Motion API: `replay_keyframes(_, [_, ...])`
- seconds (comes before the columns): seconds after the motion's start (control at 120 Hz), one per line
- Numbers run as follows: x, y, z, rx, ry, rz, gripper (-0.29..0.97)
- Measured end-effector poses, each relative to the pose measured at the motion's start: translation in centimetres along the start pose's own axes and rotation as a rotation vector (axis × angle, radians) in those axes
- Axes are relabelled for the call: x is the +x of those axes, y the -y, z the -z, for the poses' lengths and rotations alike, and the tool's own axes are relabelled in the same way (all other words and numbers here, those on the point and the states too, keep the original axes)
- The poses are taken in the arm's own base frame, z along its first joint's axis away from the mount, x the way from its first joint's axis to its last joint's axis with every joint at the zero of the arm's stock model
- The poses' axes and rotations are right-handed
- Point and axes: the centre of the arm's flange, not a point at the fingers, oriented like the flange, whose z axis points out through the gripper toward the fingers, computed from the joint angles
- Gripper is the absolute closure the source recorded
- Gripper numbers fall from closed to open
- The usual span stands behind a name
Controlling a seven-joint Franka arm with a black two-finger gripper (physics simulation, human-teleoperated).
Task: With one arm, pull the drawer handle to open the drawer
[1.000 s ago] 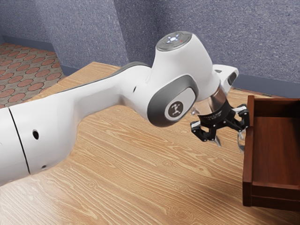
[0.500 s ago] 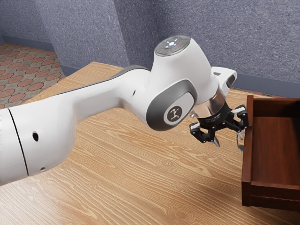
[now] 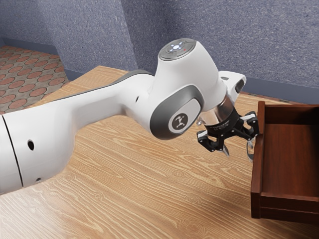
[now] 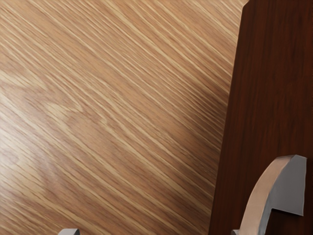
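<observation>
Both the gripper [image 3: 237, 144] and the drawer [image 3: 256, 164] sit further toward the exterior view's left than they did 1 second ago, and they have shifted together. The dark wooden front panel has slid out across the table [image 3: 149, 199] with the hand leading it. I read that as the pull being under way and working: the drawer is already partly drawn out, its open box visible from above at the exterior view's right edge.

The 2 fingers stand spread apart, not pinched. In the wrist view the curved silver handle [image 4: 281, 191] lies against the drawer front [image 4: 264, 98], just beside 1 fingertip and outside the gap between the 2, so the hand seems to drag it by hooking rather than clamping. In the exterior view the handle [image 3: 250, 147] shows on the panel's outer face, next to the finger nearest the drawer.

The arm [image 3: 99, 119] reaches in low from the exterior view's left, elbow raised, wrist bent down, with the hand tilted toward the panel. More travel the same way looks possible, though a hooked handle could slip off.
</observation>
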Motion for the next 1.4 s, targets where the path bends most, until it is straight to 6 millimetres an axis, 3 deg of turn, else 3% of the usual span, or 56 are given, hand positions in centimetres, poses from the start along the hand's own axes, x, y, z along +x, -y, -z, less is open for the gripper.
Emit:
replay_keyframes(0.867, [-0.4,-0.9,0.4,-0.041,-0.026,-0.069,0.24])
replay_keyframes(1.2, [0.4,-0.5,3.1,-0.048,-0.079,-0.085,0.24])
replay_keyframes(1.283, [0.4,-0.4,6.1,-0.067,-0.108,-0.082,0.22])
replay_keyframes(1.342, [0.9,0.7,10.9,-0.075,-0.126,-0.033,0.17])
replay_keyframes(1.4, [1.5,2.5,17.4,-0.075,-0.136,0.054,0.13])
